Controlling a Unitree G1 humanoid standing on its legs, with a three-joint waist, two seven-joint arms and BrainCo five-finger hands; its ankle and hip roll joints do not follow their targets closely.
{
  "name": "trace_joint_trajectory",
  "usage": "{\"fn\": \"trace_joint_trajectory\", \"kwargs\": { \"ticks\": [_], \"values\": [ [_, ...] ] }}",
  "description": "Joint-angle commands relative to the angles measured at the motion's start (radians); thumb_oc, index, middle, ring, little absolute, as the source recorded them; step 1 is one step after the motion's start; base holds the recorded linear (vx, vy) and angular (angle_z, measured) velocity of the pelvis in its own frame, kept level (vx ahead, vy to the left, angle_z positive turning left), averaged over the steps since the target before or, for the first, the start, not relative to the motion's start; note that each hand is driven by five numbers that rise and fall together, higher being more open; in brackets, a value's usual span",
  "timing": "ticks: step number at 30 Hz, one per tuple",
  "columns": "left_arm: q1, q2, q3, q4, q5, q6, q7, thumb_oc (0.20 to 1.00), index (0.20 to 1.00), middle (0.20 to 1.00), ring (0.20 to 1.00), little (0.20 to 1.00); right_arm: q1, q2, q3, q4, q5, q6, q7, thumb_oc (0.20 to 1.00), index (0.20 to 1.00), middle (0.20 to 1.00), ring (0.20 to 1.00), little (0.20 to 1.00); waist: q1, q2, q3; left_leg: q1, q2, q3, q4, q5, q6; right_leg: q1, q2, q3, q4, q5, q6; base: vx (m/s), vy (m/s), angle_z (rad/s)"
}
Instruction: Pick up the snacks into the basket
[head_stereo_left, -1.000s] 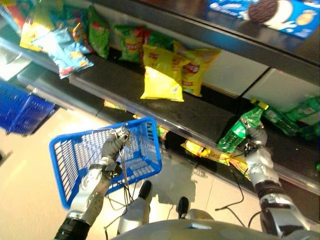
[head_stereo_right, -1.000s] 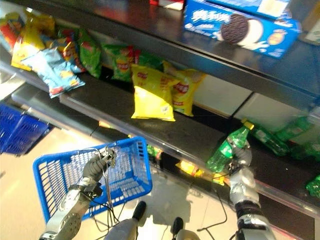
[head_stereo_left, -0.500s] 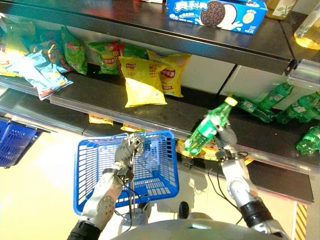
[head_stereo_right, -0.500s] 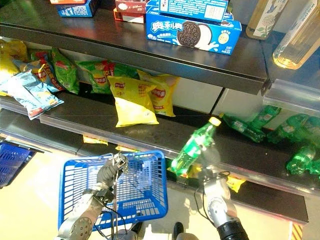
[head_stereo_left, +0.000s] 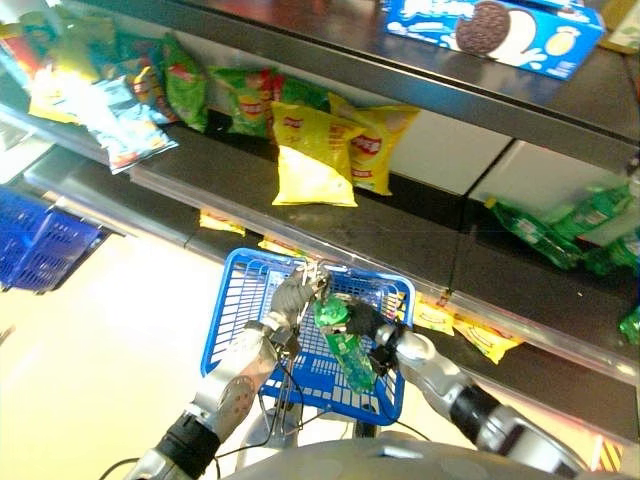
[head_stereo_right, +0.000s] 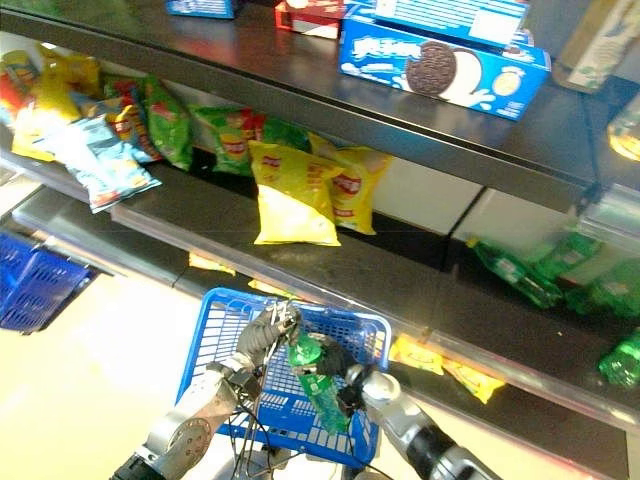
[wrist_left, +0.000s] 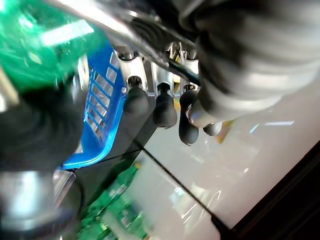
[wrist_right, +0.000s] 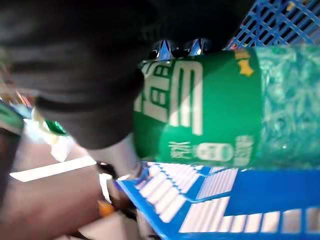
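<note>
Right wrist view: bottle (wrist_right: 210, 110) over basket (wrist_right: 280, 192)

The blue basket (head_stereo_left: 240, 310) hangs below the dark shelf (head_stereo_left: 400, 240), its handle gripped by the curled left hand (head_stereo_left: 292, 297). Over the basket, the right hand (head_stereo_left: 365, 322) clasps a green bottle (head_stereo_left: 345, 345). Yellow snack bags (head_stereo_left: 312, 158) lie on the shelf above the basket.
</note>
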Motion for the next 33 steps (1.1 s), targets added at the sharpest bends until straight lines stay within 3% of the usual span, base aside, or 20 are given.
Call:
{"fn": "trace_joint_trajectory", "kwargs": {
  "ticks": [1,6,12,14,17,18,20,27,31,33],
  "values": [
    [-0.156,-0.047,0.008,-0.186,-0.067,-0.075,-0.043,0.200,0.200,0.200,0.200,0.200,-0.052,0.064,-0.041,0.038,-0.017,-0.049,-0.046,0.200,0.200,0.200,0.200,0.200,0.031,-0.019,0.021,-0.027,-0.106,-0.047,0.050,-0.087,0.079,-0.113,-0.013,-0.026,0.152,-0.044,0.020,-0.05,-0.060,0.63],
    [-0.153,-0.050,-0.020,-0.227,-0.100,-0.059,-0.042,0.200,0.200,0.200,0.200,0.200,-0.078,0.093,-0.085,0.190,-0.057,-0.040,-0.102,0.200,0.200,0.200,0.200,0.200,0.060,0.000,0.017,-0.034,-0.124,-0.108,0.036,-0.073,0.073,-0.099,-0.027,-0.091,0.138,-0.047,0.021,0.02,-0.013,0.51],
    [-0.136,-0.006,-0.051,-0.307,-0.119,-0.026,-0.031,0.200,0.200,0.200,0.200,0.200,-0.121,0.109,-0.111,0.188,-0.088,-0.020,-0.159,0.200,0.200,0.200,0.200,0.200,0.065,0.012,0.007,-0.019,-0.118,-0.106,0.014,-0.072,0.079,-0.103,-0.034,-0.094,0.149,-0.048,0.027,0.01,0.009,0.09],
    [-0.132,-0.004,-0.081,-0.318,-0.156,-0.014,-0.038,0.200,0.200,0.200,0.200,0.200,-0.227,0.160,-0.132,0.292,-0.080,-0.010,-0.220,0.200,0.200,0.200,0.200,0.200,0.084,0.027,0.011,-0.020,-0.123,-0.122,0.012,-0.068,0.079,-0.100,-0.039,-0.106,0.149,-0.049,0.028,0.01,0.018,0.05],
    [-0.127,-0.002,-0.099,-0.315,-0.161,-0.018,-0.031,0.200,0.200,0.200,0.200,0.200,-0.285,0.159,-0.175,0.366,-0.049,-0.007,-0.265,0.200,0.200,0.200,0.200,0.200,0.096,0.039,0.021,-0.020,-0.127,-0.128,0.013,-0.063,0.077,-0.098,-0.044,-0.117,0.150,-0.045,0.029,-0.01,0.031,0.16],
    [-0.124,-0.003,-0.105,-0.313,-0.164,-0.018,-0.027,0.200,0.200,0.200,0.200,0.200,-0.302,0.163,-0.175,0.372,-0.037,-0.002,-0.264,0.401,0.401,0.401,0.401,0.401,0.098,0.042,0.024,-0.018,-0.129,-0.130,0.014,-0.063,0.078,-0.097,-0.046,-0.118,0.151,-0.044,0.029,-0.01,0.038,0.30],
    [-0.124,-0.006,-0.120,-0.307,-0.173,-0.008,-0.028,0.200,0.200,0.200,0.200,0.200,-0.346,0.175,-0.183,0.401,-0.014,0.009,-0.265,1.000,1.000,1.000,1.000,1.000,0.101,0.041,0.018,-0.015,-0.132,-0.132,0.018,-0.067,0.079,-0.091,-0.049,-0.122,0.151,-0.043,0.030,0.02,0.023,0.13],
    [-0.102,0.003,-0.107,-0.300,-0.190,0.006,-0.031,0.200,0.200,0.200,0.200,0.200,-0.364,0.181,-0.152,0.387,-0.015,0.025,-0.256,1.000,1.000,1.000,1.000,1.000,0.093,0.019,-0.019,-0.006,-0.132,-0.103,0.025,-0.088,0.088,-0.084,-0.056,-0.093,0.136,-0.031,0.040,0.04,0.048,0.00],
    [-0.065,0.011,-0.050,-0.294,-0.176,-0.007,-0.021,0.200,0.200,0.200,0.200,0.200,-0.332,0.146,-0.095,0.199,-0.072,0.031,-0.236,1.000,1.000,1.000,1.000,1.000,0.074,-0.003,-0.021,-0.004,-0.127,-0.056,0.035,-0.101,0.095,-0.093,-0.053,-0.047,0.130,-0.016,0.046,0.01,0.068,-0.23],
    [-0.003,0.017,0.064,-0.275,-0.151,-0.033,-0.001,0.200,0.200,0.200,0.200,0.200,-0.240,0.056,-0.063,-0.083,-0.136,0.030,-0.187,1.000,1.000,1.000,1.000,1.000,0.046,-0.032,-0.018,0.003,-0.117,0.014,0.046,-0.121,0.107,-0.113,-0.048,0.025,0.132,0.004,0.059,0.00,0.109,-0.49]
  ]
}}
